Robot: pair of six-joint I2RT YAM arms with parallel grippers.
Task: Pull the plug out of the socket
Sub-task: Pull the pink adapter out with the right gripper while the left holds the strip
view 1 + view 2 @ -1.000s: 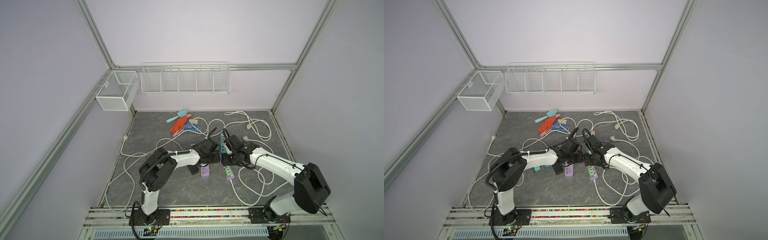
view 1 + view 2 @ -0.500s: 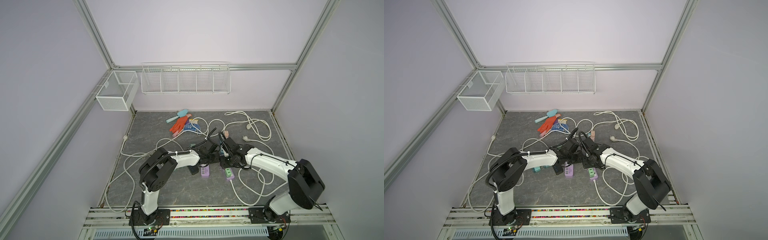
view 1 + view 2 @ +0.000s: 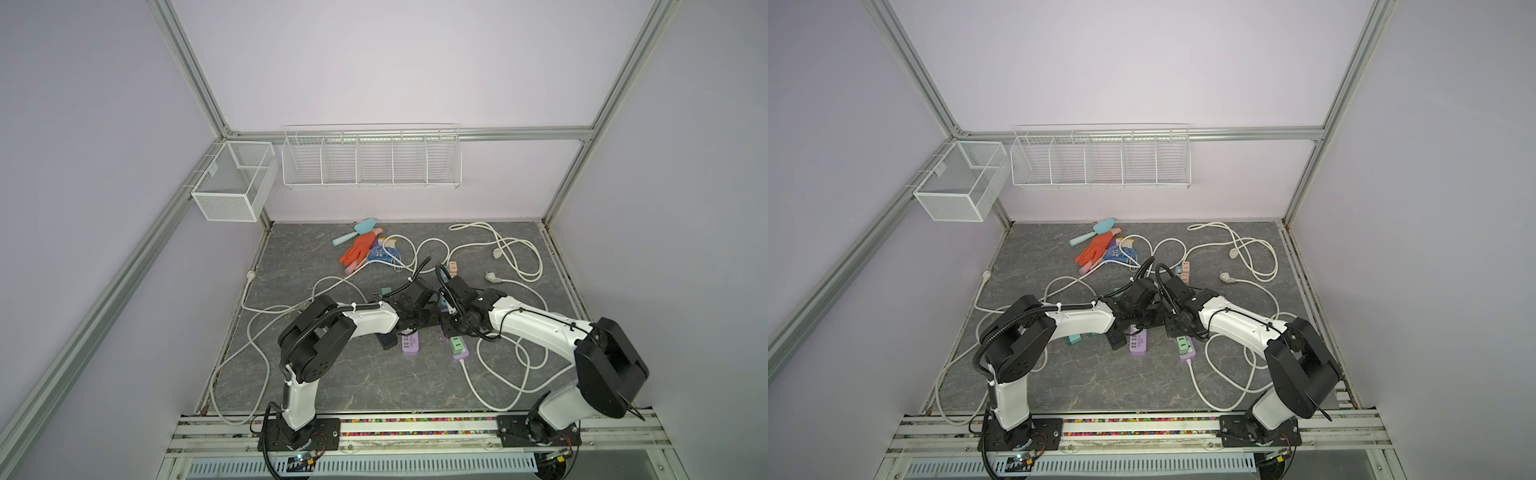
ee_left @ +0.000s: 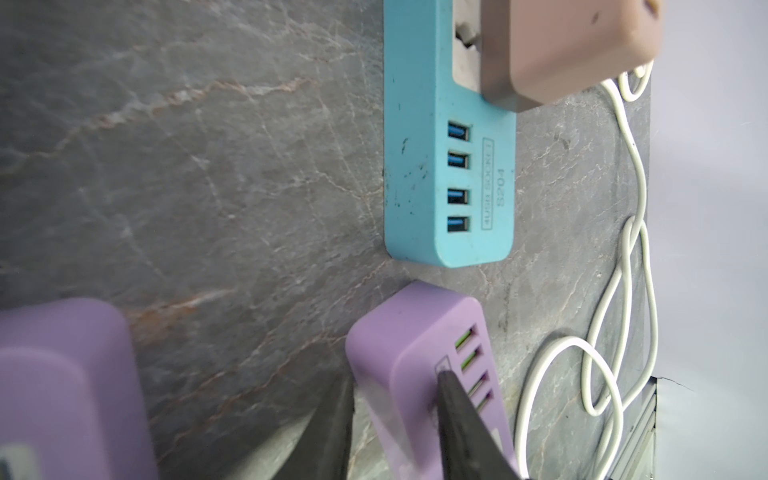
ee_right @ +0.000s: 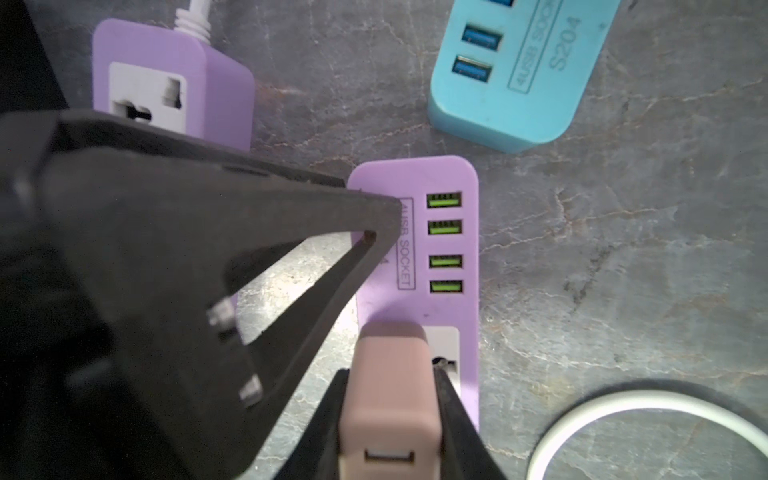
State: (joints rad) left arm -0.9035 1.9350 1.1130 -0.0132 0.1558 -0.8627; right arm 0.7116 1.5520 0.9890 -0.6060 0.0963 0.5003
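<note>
The socket is a purple power strip (image 5: 467, 316) with green USB ports, lying flat on the grey table. A dusty-pink plug (image 5: 390, 386) stands in its white outlet. My right gripper (image 5: 390, 415) is shut on the plug, one finger on each side. My left gripper (image 4: 395, 378) is shut on the strip's (image 4: 399, 332) long edge beside the USB ports, and its black fingers (image 5: 291, 208) show in the right wrist view. In both top views the left gripper (image 3: 430, 320) and right gripper (image 3: 452, 328) meet mid-table and hide the plug. A purple strip end with a green face (image 3: 458, 348) sticks out in front of them.
A blue USB strip (image 4: 419, 187) with another pink plug (image 4: 573, 45) lies just beyond. A second purple strip (image 3: 410, 345) lies to the left. White cords (image 3: 519, 361) loop on the right. An orange glove (image 3: 359, 249) and a pink strip (image 3: 453, 268) lie farther back.
The right gripper has moved left toward the left gripper, come down over the plug and closed on it. The left arm has hardly moved.
</note>
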